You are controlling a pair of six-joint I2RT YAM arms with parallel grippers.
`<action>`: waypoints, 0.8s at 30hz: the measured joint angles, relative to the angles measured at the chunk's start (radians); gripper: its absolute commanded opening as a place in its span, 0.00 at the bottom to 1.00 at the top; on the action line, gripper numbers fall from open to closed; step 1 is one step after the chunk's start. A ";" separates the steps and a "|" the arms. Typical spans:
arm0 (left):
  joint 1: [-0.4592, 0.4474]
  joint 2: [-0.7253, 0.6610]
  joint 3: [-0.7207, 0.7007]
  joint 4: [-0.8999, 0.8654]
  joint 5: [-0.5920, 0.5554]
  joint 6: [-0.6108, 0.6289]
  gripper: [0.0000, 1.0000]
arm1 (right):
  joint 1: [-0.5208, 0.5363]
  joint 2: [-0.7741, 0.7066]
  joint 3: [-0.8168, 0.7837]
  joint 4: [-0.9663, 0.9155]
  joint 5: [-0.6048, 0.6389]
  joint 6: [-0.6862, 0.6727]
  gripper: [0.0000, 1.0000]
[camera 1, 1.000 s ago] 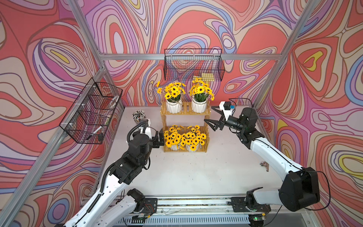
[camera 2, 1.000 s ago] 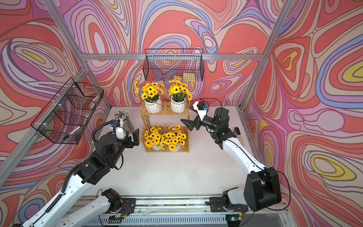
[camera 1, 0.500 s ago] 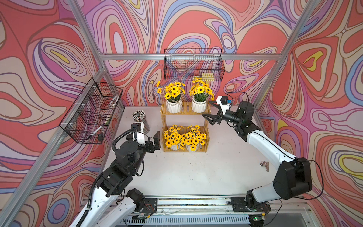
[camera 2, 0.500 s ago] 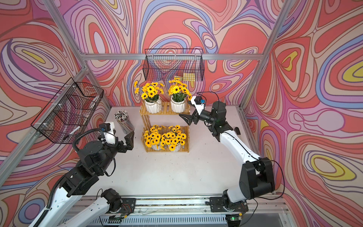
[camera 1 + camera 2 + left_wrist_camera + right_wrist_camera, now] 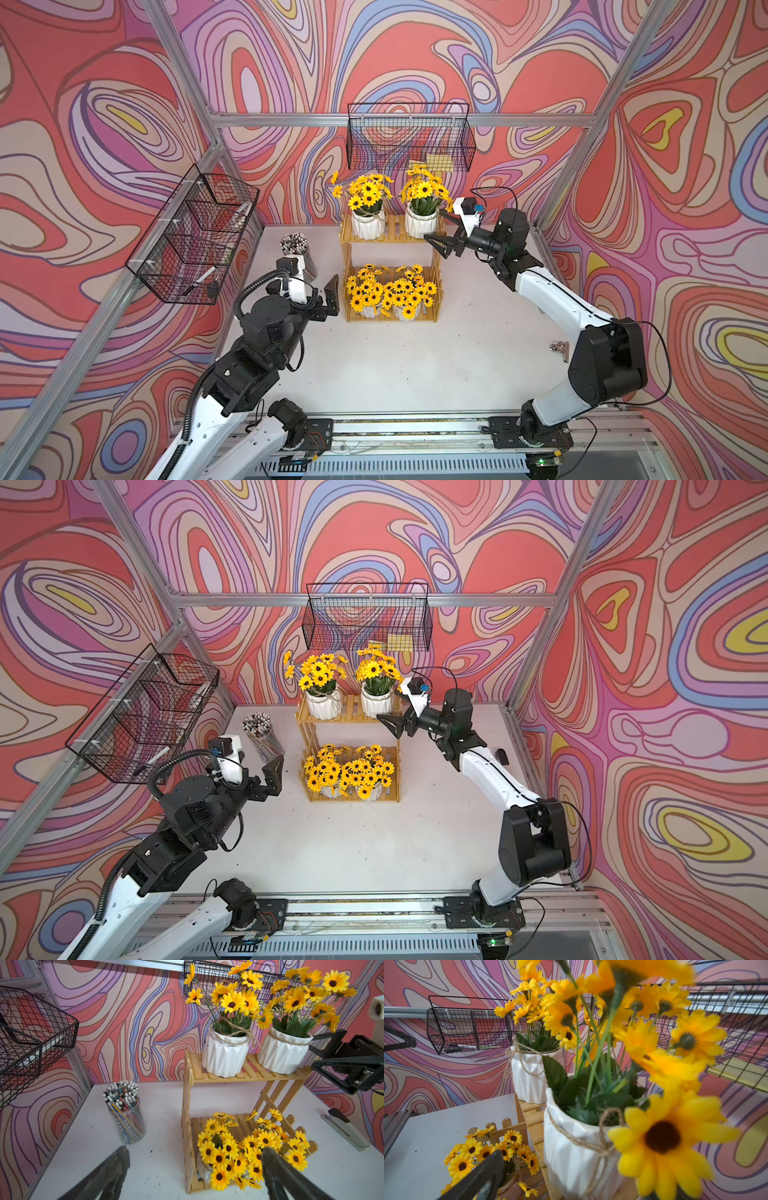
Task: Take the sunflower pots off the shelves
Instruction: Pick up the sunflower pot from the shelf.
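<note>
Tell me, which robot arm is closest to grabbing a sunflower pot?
The right one. The right gripper is open and level with the top of the shelves, right beside the nearest sunflower pot. The left gripper is open too, but it hangs apart from the shelves, with a gap before the bottom pots.

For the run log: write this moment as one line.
sunflower pots: four on shelves | left jaws: open, near lower tier | right jaws: open at nearest upper pot | held: nothing

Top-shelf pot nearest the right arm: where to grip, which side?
Grip the pot by its ribbed body below the twine, level from the shelves' right end. Flowers crowd the top; the open right gripper looks wide enough to straddle it.
</note>
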 measured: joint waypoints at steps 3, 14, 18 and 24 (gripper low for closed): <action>0.000 -0.002 0.001 -0.007 0.000 0.001 1.00 | 0.000 0.008 0.002 0.003 0.000 0.003 0.98; 0.000 -0.002 0.008 -0.021 -0.001 0.000 1.00 | 0.000 0.047 0.046 0.035 -0.008 0.034 0.98; 0.000 -0.004 0.010 -0.023 -0.001 0.000 1.00 | 0.000 0.069 0.069 0.042 -0.018 0.049 0.98; 0.000 -0.009 0.010 -0.029 -0.001 0.000 1.00 | -0.002 0.083 0.085 0.058 -0.042 0.069 0.98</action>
